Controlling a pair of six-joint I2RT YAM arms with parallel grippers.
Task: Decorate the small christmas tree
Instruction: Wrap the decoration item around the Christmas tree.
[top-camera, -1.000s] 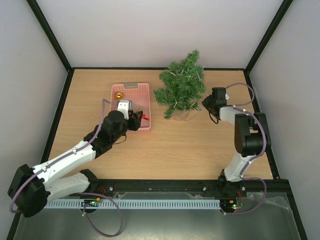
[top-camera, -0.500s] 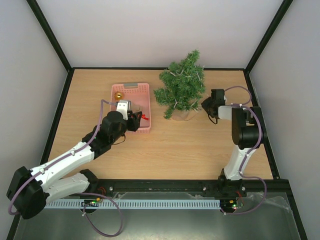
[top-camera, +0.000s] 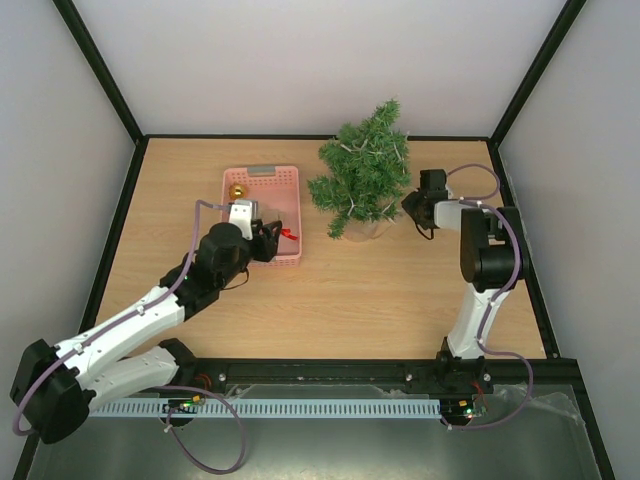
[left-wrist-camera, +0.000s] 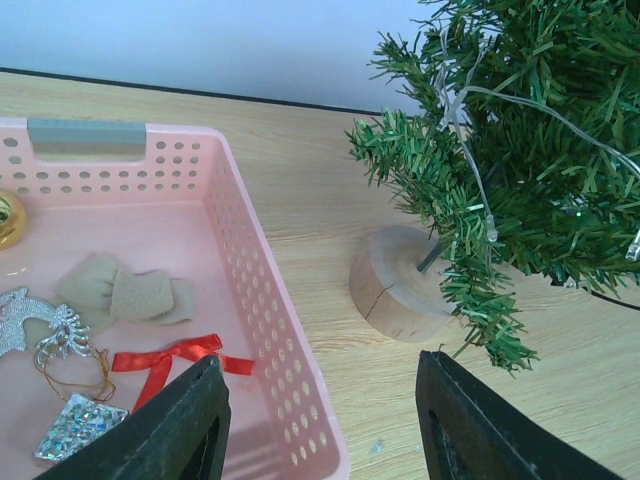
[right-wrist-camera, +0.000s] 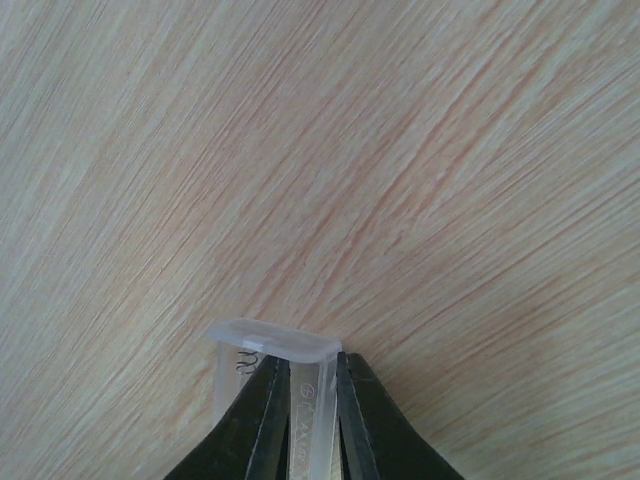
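At the back middle of the table (top-camera: 400, 290), the tree (top-camera: 362, 170) stands on its round wooden base (left-wrist-camera: 400, 285), between the two grippers.

The base sits just beside the right wall of the pink basket (left-wrist-camera: 270, 300), not touching it, and a thin pale wire (left-wrist-camera: 530, 103) runs through the branches. The right gripper (right-wrist-camera: 305, 400) is close to the tree's right side, low over the table, with its fingers clenched on a small clear plastic piece (right-wrist-camera: 275, 345). The left gripper (left-wrist-camera: 320, 400) hovers over the basket's right wall with its fingers spread and nothing between them. In the basket lie a gold ball (left-wrist-camera: 8, 215), a red bow (left-wrist-camera: 165, 358), a beige cloth piece (left-wrist-camera: 125, 292) and a silver glitter ornament (left-wrist-camera: 75, 425).
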